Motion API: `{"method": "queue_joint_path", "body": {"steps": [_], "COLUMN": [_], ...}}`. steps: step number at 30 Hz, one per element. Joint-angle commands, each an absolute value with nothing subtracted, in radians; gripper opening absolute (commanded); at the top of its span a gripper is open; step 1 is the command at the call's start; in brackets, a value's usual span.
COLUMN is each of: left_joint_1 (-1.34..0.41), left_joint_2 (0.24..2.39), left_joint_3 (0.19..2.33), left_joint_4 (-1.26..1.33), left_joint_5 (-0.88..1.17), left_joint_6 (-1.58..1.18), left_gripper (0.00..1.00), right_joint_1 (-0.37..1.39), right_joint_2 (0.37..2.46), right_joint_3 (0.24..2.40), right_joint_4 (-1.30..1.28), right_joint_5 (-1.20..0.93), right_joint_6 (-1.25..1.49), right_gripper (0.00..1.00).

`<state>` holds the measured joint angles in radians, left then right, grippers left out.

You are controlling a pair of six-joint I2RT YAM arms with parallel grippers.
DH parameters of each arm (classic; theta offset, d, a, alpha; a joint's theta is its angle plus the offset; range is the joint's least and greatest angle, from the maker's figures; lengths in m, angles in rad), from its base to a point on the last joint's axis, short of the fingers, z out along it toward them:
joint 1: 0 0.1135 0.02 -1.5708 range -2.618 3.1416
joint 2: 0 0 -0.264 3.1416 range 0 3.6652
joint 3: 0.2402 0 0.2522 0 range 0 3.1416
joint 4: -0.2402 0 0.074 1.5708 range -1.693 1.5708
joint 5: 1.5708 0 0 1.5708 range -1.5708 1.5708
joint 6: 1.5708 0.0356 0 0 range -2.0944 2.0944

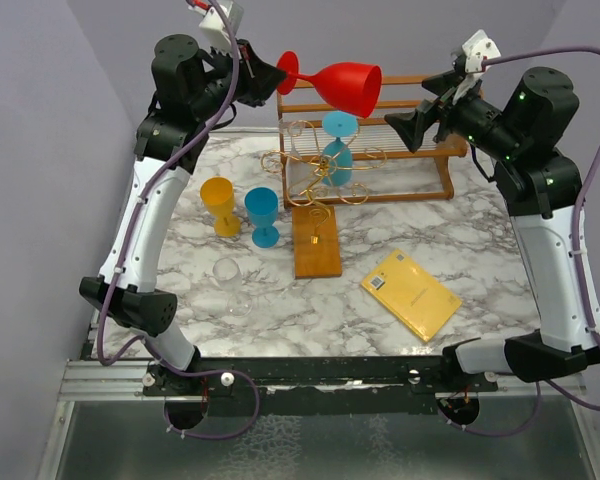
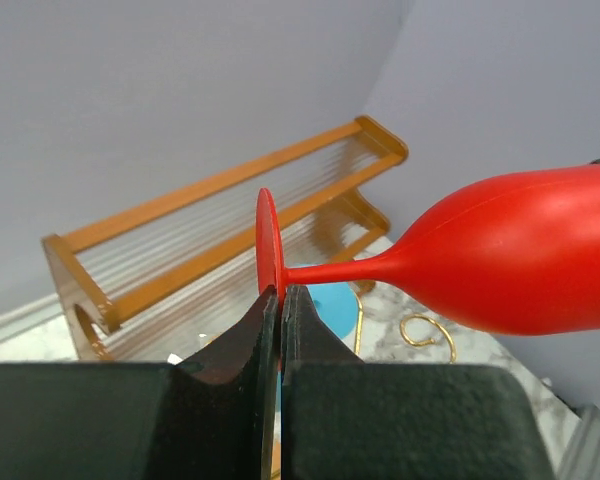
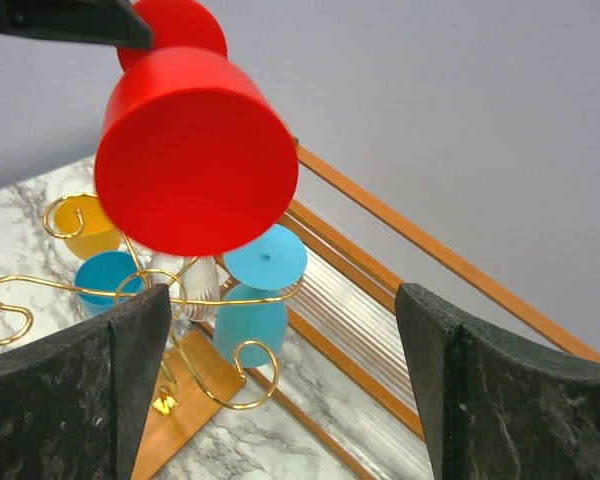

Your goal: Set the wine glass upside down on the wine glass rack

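Top external view is showing the red wine glass (image 1: 348, 87) hanging sideways in the air, above and behind the wine glass rack (image 1: 316, 250). Its foot is pointing toward the left gripper (image 1: 276, 78) and its open mouth is facing the right gripper (image 1: 408, 124). Left jaws are pinching shut on the rim of the foot, carrying the glass alone. Right jaws are gaping wide just beside the bowl, gripping nothing. Both arms are reaching up high, wrists bending inward toward each other over the far side of the marble table (image 1: 480, 250).

text: none legible | yellow booklet (image 1: 411, 294): small dark mark near corner, too small to read
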<state>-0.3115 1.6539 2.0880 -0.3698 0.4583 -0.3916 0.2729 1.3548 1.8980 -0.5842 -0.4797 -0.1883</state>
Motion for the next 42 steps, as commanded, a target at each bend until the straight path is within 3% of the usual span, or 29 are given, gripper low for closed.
{"method": "queue_joint_path", "body": {"steps": [1,11,21,29,34,42], "left_joint_1": [-0.315,-0.369,-0.669,-0.837,-0.945,-1.006], "left_joint_2": [1.617,1.683,1.802,1.923,1.99,2.019], "left_joint_3": [2.168,2.311,2.413,2.475,2.463,2.374], "left_joint_4": [-0.386,-0.406,-0.383,-0.323,-0.321,-0.31], "left_joint_5": [0.319,0.123,-0.252,-0.362,-0.451,-0.509], "left_joint_6": [-0.282,-0.138,0.256,0.52,0.728,0.812], "left_gripper": [0.0,0.0,0.0,0.0,0.0,0.0], "right_joint_1": [0.27,0.27,0.235,0.144,0.127,0.116], "right_joint_2": [1.308,1.249,1.157,1.146,1.144,1.158], "right_joint_3": [1.9,1.92,1.891,1.92,1.892,1.876], "right_joint_4": [-0.626,-0.701,-0.726,-0.702,-0.694,-0.681], "right_joint_5": [-0.431,-0.471,-0.401,-0.195,-0.172,-0.045], "right_joint_6": [-0.237,-0.223,-0.179,-0.091,-0.093,-0.095], "right_gripper": [0.94,0.97,0.98,0.98,0.98,0.99]}}
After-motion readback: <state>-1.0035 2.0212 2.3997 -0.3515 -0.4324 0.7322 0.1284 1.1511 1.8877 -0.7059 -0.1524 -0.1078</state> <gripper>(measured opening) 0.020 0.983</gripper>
